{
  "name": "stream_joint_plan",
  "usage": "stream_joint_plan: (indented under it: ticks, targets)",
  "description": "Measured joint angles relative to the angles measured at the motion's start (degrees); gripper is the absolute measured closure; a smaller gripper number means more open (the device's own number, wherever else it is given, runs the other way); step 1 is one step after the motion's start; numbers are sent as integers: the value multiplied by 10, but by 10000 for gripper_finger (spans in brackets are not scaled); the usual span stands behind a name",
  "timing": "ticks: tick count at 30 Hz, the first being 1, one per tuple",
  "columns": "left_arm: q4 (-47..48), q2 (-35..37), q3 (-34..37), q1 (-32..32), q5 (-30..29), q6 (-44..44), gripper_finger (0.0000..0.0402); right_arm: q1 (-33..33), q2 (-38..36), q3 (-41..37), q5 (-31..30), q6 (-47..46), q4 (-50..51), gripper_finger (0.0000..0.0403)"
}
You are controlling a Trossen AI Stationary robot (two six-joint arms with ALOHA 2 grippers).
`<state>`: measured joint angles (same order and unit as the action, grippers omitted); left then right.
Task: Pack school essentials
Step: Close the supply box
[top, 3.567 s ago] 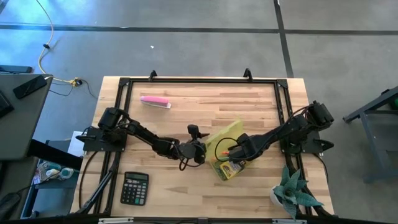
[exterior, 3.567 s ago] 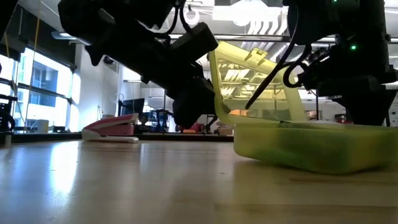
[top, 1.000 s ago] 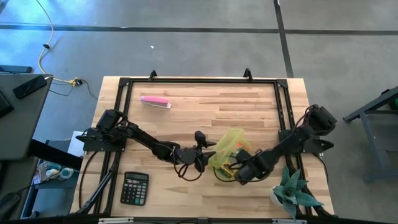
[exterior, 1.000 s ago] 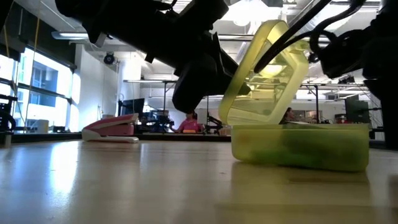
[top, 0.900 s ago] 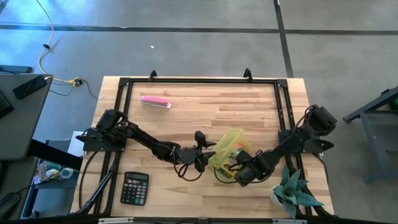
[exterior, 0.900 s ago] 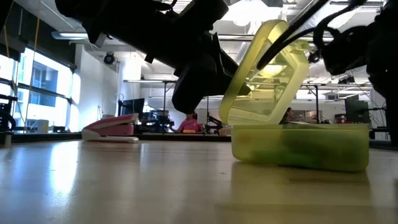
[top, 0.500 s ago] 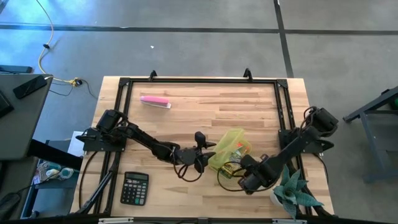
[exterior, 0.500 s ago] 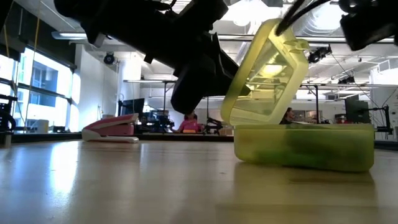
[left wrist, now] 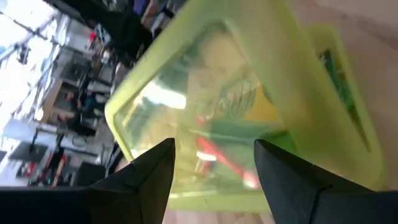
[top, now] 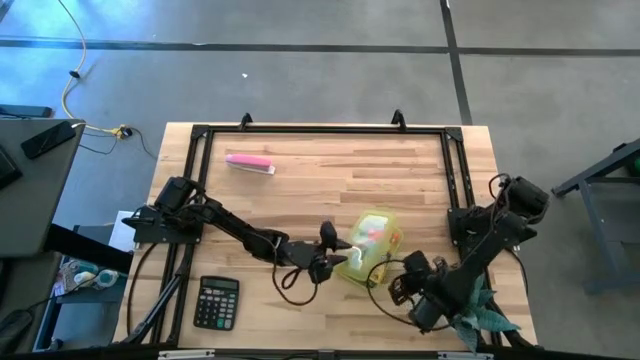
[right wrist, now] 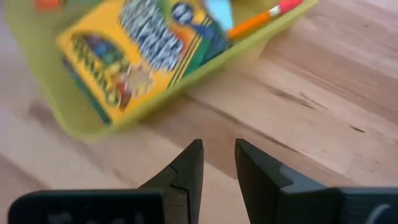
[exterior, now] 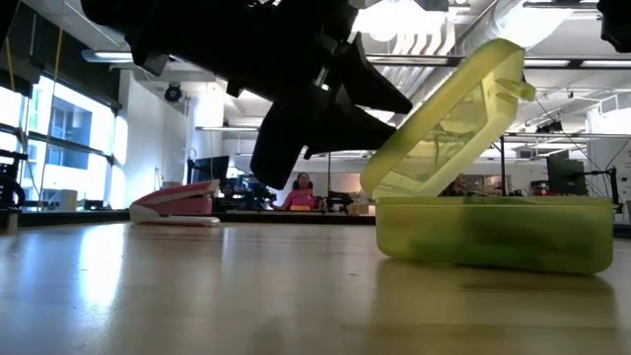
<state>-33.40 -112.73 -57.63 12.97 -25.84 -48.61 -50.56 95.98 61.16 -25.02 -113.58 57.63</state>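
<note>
The translucent yellow-green case [top: 372, 243] sits near the middle of the table, its base [exterior: 493, 232] flat on the wood. Its lid [exterior: 449, 118] slants over the base, hinged at the side toward the table's left. In the base lie a crayon box [right wrist: 137, 50], an orange pencil [right wrist: 261, 18] and a light-blue pad [right wrist: 217, 9]. My left gripper [top: 338, 258], open, stands at the lid's outer face [left wrist: 205, 93]. My right gripper [right wrist: 219, 144], open by a narrow gap and holding nothing, hangs over bare wood on the near-right side of the case [top: 398, 283]. My left gripper [exterior: 389, 118] comes from the table's left with its open fingertips [exterior: 406, 104] against the outer face of the lid [exterior: 426, 110], not pinching it. The lid leans away from the fingers, tilted over the base. The exact touching spot is lost in the dark silhouette.
A pink stapler [top: 250, 163] lies near the far-left corner and a calculator [top: 216, 303] near the near-left edge. A potted plant [top: 482, 312] stands at the near-right corner, close to the right arm. A black frame [top: 320, 129] rims the table.
My right gripper has drawn back from the case toward the near-right corner, beside the plant. My left gripper has moved toward the table's near edge, and the lid has tipped from nearly upright to slanting over the base. The base has stayed about where it was.
</note>
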Motion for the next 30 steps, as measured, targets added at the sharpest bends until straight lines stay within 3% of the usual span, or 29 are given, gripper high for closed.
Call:
stream_joint_plan:
  ticks: [8,23,30]
  targets:
    - [-43,0,0,-6,51,-2,190,7,1,-44,-47,-128,-10,320]
    - [3,0,-22,-56,170,124,190,57,1,-49,-46,-90,-39,320]
    - [56,0,-34,-77,203,155,190,62,1,-45,-9,-100,-25,320]
